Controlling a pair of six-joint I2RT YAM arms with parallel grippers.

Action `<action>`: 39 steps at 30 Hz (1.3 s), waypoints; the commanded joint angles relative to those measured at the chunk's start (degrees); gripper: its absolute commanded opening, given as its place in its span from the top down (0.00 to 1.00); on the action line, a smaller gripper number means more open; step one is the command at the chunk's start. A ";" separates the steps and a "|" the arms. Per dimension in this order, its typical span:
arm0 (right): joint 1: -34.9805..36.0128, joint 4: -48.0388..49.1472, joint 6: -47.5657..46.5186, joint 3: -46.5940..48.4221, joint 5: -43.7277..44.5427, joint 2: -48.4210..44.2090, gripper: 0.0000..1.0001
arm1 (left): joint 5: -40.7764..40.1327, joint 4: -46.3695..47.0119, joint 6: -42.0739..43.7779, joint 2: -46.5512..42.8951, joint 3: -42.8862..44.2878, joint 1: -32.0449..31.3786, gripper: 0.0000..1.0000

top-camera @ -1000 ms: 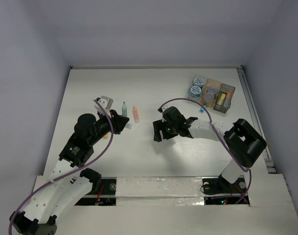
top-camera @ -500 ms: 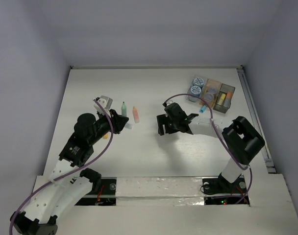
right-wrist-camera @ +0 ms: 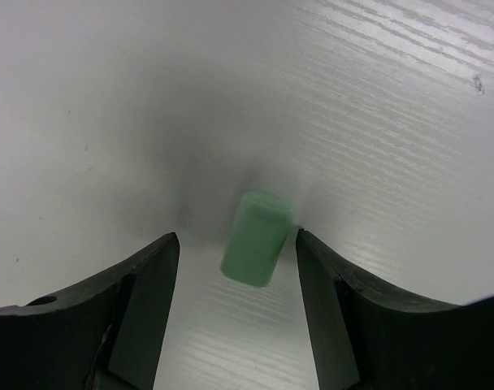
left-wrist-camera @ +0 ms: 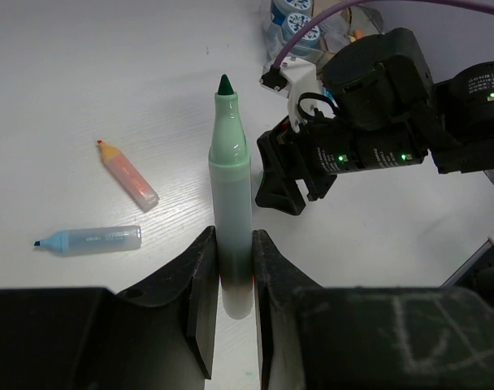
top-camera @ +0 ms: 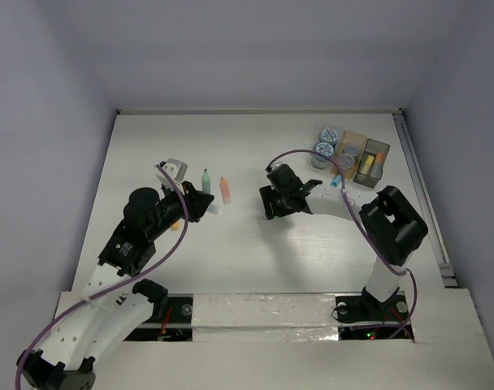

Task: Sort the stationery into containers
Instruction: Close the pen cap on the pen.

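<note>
My right claw (right-wrist-camera: 235,237) hangs with both fingers spread. The small pale green plastic cap (right-wrist-camera: 257,236) lies between them on the bare white tabletop (right-wrist-camera: 377,97), with a wider strip toward one finger and only a sliver toward the other. My left claw (left-wrist-camera: 233,244) grips a long green plastic marker (left-wrist-camera: 230,171) that sticks up past the fingertips, clear of the right claw's black body, open table between. A translucent orange marker (left-wrist-camera: 127,172) and a pale blue marker (left-wrist-camera: 88,240) lie off to one side, apart from my fingers (left-wrist-camera: 200,268). A purple cable (left-wrist-camera: 310,26) arches over the right claw.
</note>
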 commanded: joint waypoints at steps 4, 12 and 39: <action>-0.44 -9.38 -6.01 7.07 4.94 4.04 0.34 | 0.98 3.53 0.61 -0.08 1.01 0.29 1.00; -0.44 -12.11 -4.88 10.42 6.44 7.65 0.49 | 1.07 3.53 0.52 -0.17 0.92 0.29 1.00; -0.44 -2.22 -1.27 11.30 3.20 0.29 0.98 | 5.99 4.58 -0.09 3.07 0.40 0.29 1.00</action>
